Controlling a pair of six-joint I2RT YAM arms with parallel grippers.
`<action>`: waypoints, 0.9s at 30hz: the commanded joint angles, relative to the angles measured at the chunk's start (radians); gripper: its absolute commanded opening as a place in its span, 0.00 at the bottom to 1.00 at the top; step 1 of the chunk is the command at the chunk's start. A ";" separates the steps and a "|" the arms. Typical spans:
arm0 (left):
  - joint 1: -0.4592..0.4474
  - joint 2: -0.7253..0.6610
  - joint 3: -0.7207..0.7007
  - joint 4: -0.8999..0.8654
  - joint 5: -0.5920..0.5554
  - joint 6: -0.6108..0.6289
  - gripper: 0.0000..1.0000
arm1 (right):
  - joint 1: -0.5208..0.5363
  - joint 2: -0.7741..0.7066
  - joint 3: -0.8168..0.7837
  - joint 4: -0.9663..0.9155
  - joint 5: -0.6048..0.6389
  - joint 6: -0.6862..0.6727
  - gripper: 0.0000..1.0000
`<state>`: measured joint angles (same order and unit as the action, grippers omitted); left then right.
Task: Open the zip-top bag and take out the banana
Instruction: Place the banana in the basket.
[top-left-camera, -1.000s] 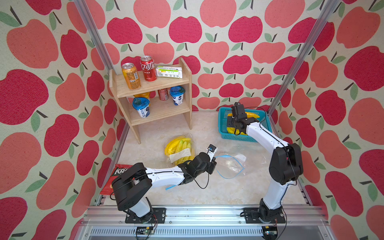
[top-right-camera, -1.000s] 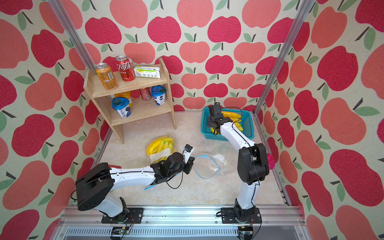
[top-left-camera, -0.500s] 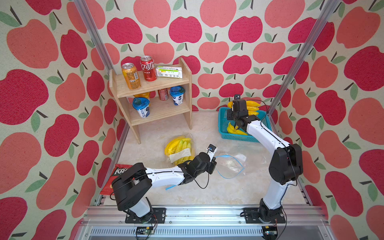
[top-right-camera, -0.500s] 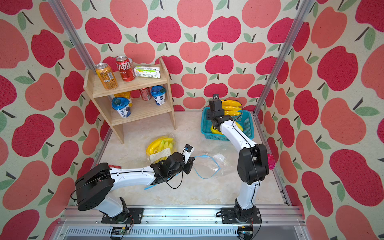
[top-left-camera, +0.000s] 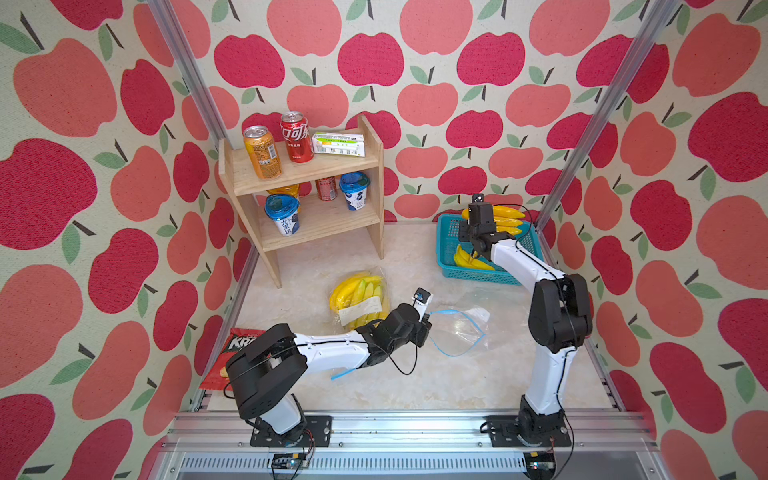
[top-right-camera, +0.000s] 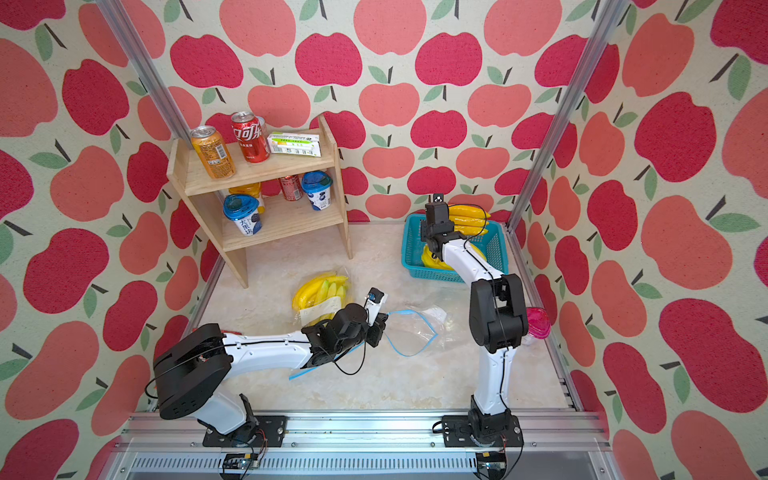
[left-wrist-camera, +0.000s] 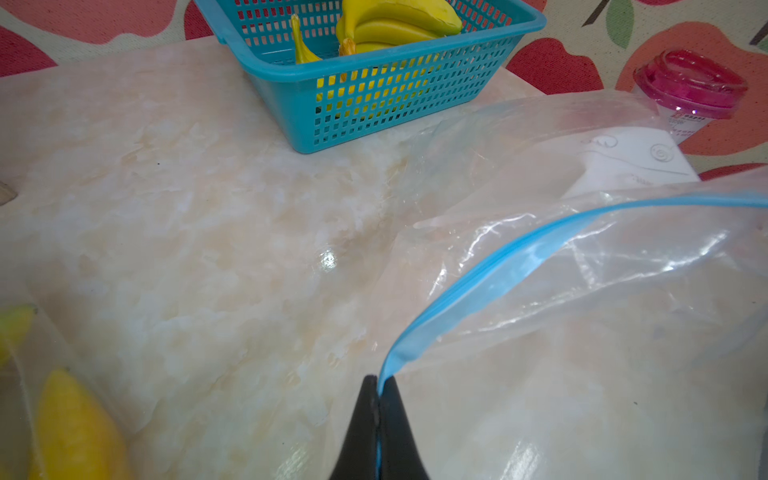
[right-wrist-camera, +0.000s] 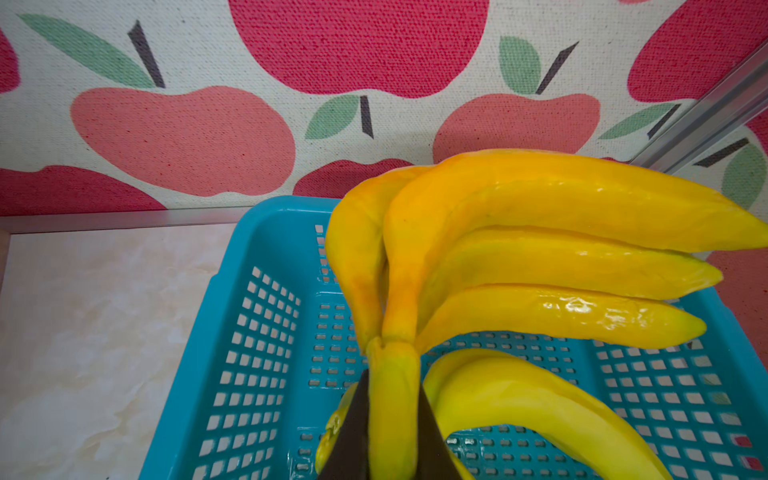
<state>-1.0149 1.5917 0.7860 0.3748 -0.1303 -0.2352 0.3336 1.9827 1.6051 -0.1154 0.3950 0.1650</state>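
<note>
**Bunch raised above the basket; bag lies open and empty**

Both top views show the table (top-left-camera: 374, 386), with the shelf (top-left-camera: 332, 164) at its far left corner and the basket (top-left-camera: 469, 274) at its far right. The bag (top-left-camera: 461, 328) lies on the table between the two arms. It is clear and flat, nothing shows inside it, and its mouth stands open as a blue loop. A full bag (top-left-camera: 359, 291) of bananas lies just beside the left arm, untouched.

The bunch (top-left-camera: 505, 218) – the thing the task names – is out of the bag and well apart from it. It hangs over the far side of the basket, above a second bunch (top-left-camera: 469, 259) that rests inside.

The right gripper (right-wrist-camera: 392, 419) is clamped on the bunch's stem, one finger on either side. The left gripper (left-wrist-camera: 377, 382) has its jaws pressed together on the zip (left-wrist-camera: 498, 274), pinching one corner of the mouth.

Change over the last second: the bunch sat lower, level with the basket, then rose above the rim and has held that height for half a second. The left arm and the bag have not moved.

Reading: opening and removal look complete, but the bunch is not yet released. The lift suggests the placement is being adjusted – lowering and letting go appear to be what remains.
</note>
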 joint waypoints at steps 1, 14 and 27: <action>0.006 0.021 0.019 -0.018 0.009 -0.011 0.02 | 0.001 -0.001 -0.050 0.074 0.032 0.014 0.00; 0.005 0.009 0.017 -0.016 0.012 -0.015 0.02 | -0.013 -0.002 -0.146 0.082 -0.018 0.120 0.26; 0.003 0.036 0.080 -0.029 -0.045 0.059 0.02 | 0.049 -0.323 -0.342 0.033 -0.011 0.202 0.63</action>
<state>-1.0149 1.6058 0.8227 0.3702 -0.1349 -0.2142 0.3702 1.7588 1.2804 -0.0692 0.3729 0.3214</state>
